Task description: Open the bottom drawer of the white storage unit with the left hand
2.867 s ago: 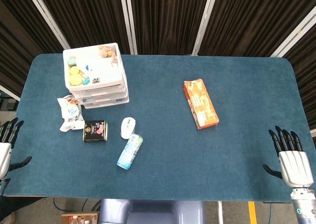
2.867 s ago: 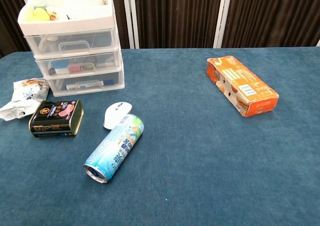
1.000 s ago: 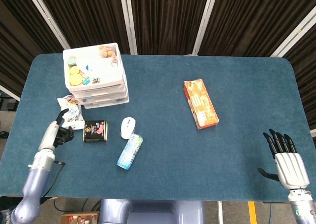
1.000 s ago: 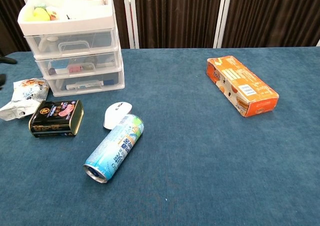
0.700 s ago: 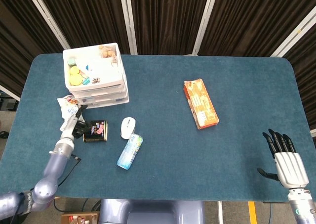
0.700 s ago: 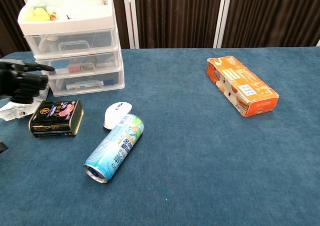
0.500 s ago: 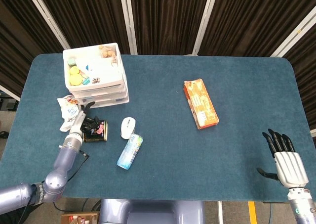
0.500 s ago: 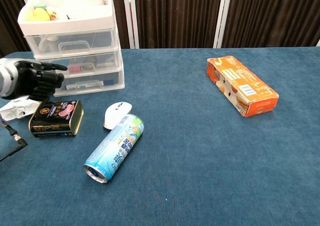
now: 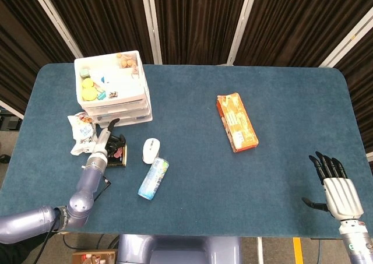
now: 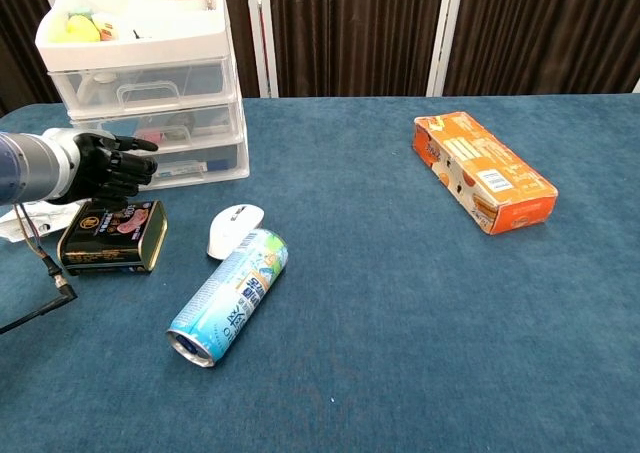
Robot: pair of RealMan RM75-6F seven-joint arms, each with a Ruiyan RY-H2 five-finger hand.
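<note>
Left hand [image 10: 108, 169] has moved in from table's left edge, now above the tin [image 10: 108, 236], near drawer unit [image 10: 150, 83] at far-left; fingers curled, holding nothing. Bottom drawer [image 10: 180, 163] closed. Right hand [image 9: 341, 189] spread, empty, front-right.

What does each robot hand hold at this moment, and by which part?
Nothing. The left robot hand hovers in front of the white storage unit, fingers curled, not on any drawer. The right robot hand is open over the table edge.

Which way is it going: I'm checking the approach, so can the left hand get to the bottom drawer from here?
Probably yes. The left hand hangs just in front of the bottom drawer, above the dark tin, with nothing between them.
</note>
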